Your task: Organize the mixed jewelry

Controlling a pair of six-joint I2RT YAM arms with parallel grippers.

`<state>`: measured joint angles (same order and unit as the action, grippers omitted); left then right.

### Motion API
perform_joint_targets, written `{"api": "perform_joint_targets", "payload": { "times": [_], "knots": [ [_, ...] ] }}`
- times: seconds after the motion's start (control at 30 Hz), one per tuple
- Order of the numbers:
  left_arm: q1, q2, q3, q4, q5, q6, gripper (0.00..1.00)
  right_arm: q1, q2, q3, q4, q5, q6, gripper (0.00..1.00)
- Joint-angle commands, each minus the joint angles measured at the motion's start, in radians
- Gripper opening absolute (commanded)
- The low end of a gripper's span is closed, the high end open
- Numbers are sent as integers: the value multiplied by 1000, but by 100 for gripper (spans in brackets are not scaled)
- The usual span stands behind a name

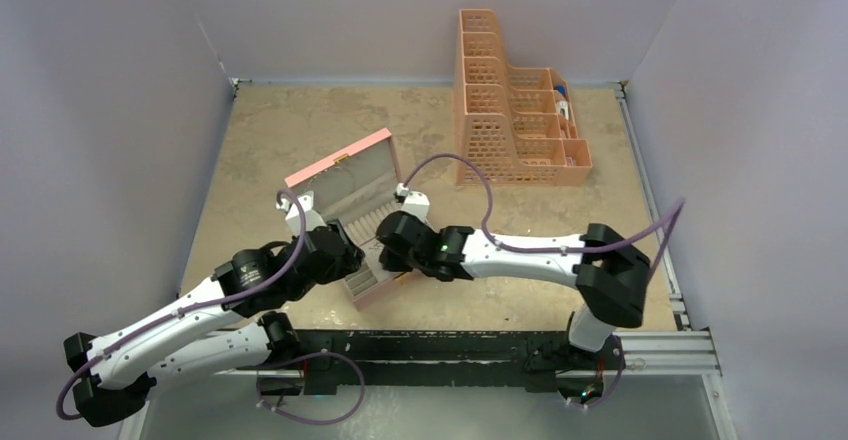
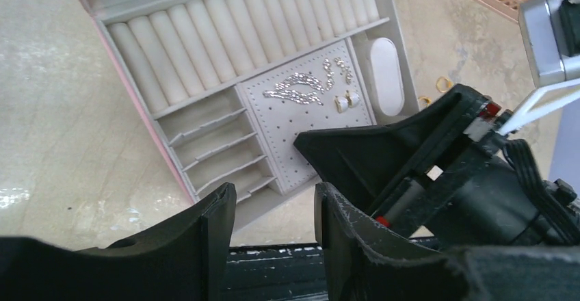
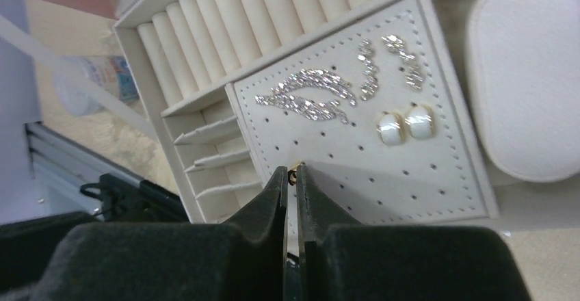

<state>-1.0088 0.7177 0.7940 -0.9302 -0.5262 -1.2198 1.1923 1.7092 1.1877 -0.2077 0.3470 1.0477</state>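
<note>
The right gripper point(image 3: 291, 175) pinched a tiny gold piece point(image 3: 295, 165) just above the perforated panel point(image 3: 417, 178); seating it well likely meant centring it over a free hole before release. The left gripper point(image 2: 273, 208) hung half-open, empty.

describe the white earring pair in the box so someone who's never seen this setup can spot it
Find the open pink box mid-table, then the dotted panel beside its ring rolls. The white earrings sit side by side on that panel, near the oval cushion. They are smooth white with gold rims; the neighbouring silver sprays are glittery and elongated.
</note>
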Motion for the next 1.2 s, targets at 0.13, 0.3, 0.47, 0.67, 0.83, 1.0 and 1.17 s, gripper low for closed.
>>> {"api": "perform_joint_targets", "payload": {
  "times": [0.13, 0.3, 0.47, 0.67, 0.83, 1.0, 1.17],
  "knots": [
    [3, -12, -16, 178, 101, 29, 46, -129, -288, -310, 465, -140, 94, 8],
    [3, -11, -5, 217, 106, 27, 47, -159, -315, -368, 595, -213, 78, 8],
    [2, -3, 34, 224, 77, 56, 47, -155, -263, -397, 767, -257, 22, 7],
    [3, 1, 81, 172, 27, 73, 47, -123, -180, -407, 883, -296, 19, 7],
    [3, -11, 97, 134, -10, 71, 47, -113, -132, -440, 956, -332, 36, 6],
    [3, -5, 101, 105, -37, 63, 47, -108, -127, -444, 936, -336, 27, 6],
    [2, 3, 101, 93, -54, 62, 47, -106, -103, -440, 903, -343, 26, 6]
  ]
}}
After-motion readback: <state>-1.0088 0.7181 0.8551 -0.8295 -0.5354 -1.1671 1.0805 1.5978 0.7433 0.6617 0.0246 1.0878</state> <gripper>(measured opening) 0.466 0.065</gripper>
